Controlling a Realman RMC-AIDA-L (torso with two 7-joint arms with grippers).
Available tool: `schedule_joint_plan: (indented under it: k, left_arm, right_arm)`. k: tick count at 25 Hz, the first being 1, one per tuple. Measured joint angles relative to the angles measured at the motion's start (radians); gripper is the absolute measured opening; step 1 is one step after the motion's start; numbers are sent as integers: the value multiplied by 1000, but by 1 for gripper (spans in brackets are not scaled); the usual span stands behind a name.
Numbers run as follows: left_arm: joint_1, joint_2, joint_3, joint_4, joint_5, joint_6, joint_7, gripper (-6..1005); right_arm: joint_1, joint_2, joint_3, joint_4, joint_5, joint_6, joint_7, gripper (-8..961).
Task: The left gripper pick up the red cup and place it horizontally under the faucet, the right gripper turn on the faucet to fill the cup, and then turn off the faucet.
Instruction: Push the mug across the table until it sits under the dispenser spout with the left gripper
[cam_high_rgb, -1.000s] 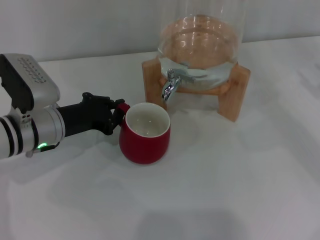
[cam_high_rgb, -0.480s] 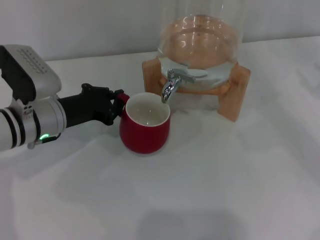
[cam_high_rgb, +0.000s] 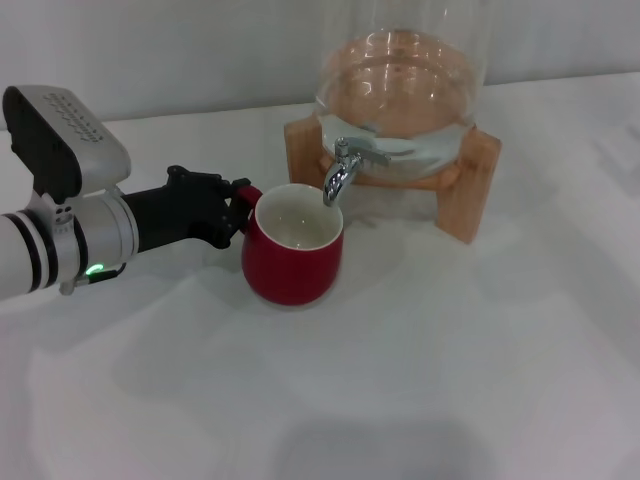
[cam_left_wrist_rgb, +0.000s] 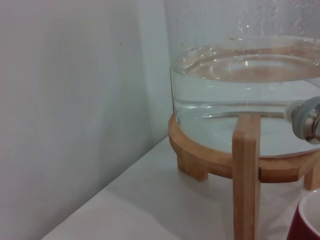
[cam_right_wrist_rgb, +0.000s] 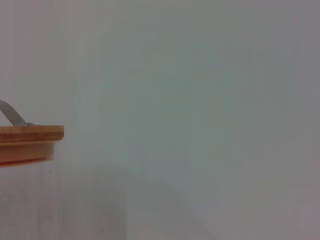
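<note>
A: Where is the left gripper (cam_high_rgb: 236, 212)?

B: Clamped on the red cup's (cam_high_rgb: 293, 256) handle; since the earlier frame it has carried the cup back, under the faucet (cam_high_rgb: 343, 168).

A: Cup orientation?

B: Upright, mouth upward, handle toward the gripper, just above the white table (cam_high_rgb: 450, 350).

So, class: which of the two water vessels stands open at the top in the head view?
The red cup, held at its handle by the left gripper: its white inside shows. The glass jar's top is cut off.
</note>
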Motion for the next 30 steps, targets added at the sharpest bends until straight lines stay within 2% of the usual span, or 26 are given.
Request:
schedule_joint_plan:
  k: [21,26,30]
  left_arm:
    - [-52,0,1,-41,0,10,-60,134]
    - [-68,0,61,-34,-1,10,-109,134]
    - [-75,0,76,-32,-1,13,-124,135]
  right_arm:
    - [2,0,-11,0,9,0,-1,633]
    - [2,0,-11,0,9,0,-1,633]
    - [1,0,-9,0,9,0,-1,633]
